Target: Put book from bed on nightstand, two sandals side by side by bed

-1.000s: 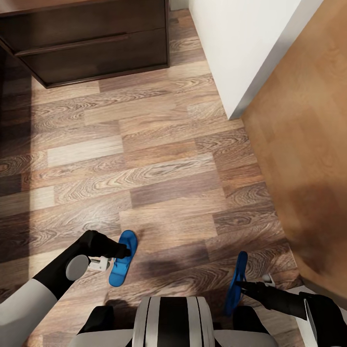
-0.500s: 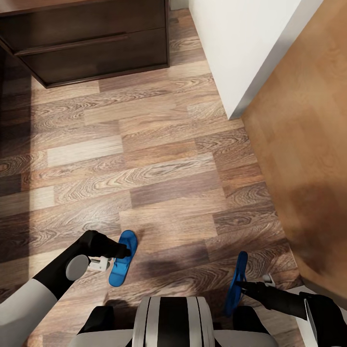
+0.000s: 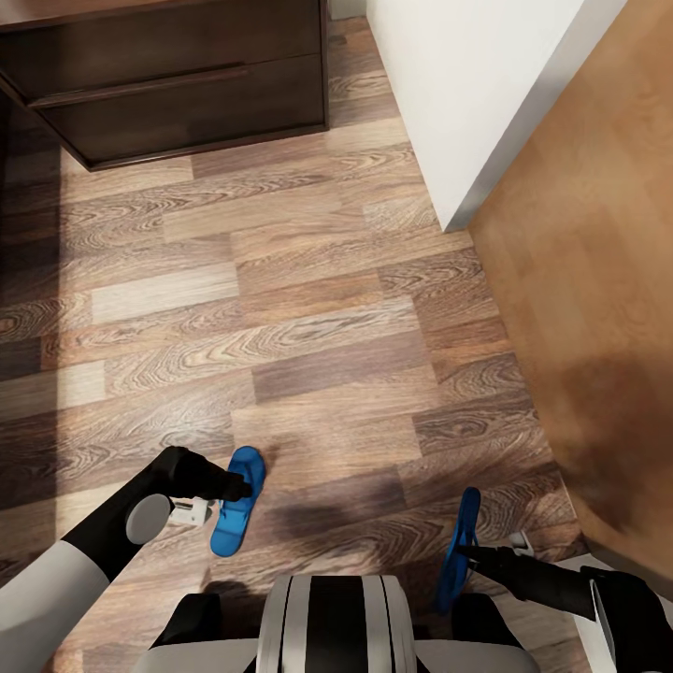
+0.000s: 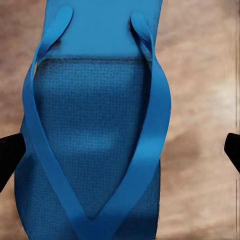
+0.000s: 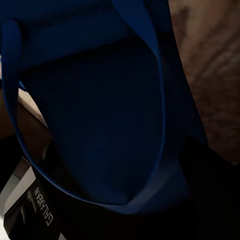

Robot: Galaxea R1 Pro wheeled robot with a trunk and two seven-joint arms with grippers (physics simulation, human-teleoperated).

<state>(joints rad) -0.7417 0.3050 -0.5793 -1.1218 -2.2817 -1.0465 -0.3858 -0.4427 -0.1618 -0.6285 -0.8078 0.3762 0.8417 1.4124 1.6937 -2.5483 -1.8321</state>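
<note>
One bright blue sandal (image 3: 234, 514) lies flat on the wood-plank floor, straps up, just ahead of my base on the left. My left gripper (image 3: 239, 488) hovers right over it, open. In the left wrist view its black fingertips (image 4: 10, 157) stand wide apart on either side of the sandal (image 4: 95, 150). The second sandal (image 3: 458, 551) hangs on edge above the floor at the lower right, with my right gripper (image 3: 475, 553) shut on it; up close the sandal (image 5: 100, 125) looks dark. A dark brown nightstand (image 3: 178, 84) with two drawer fronts stands at the far left. The book and the bed are out of view.
A white wall corner (image 3: 458, 103) juts in at the far right, and a light brown wooden panel (image 3: 598, 299) runs down the right side. Open plank floor (image 3: 280, 308) stretches between the nightstand and my base (image 3: 327, 622).
</note>
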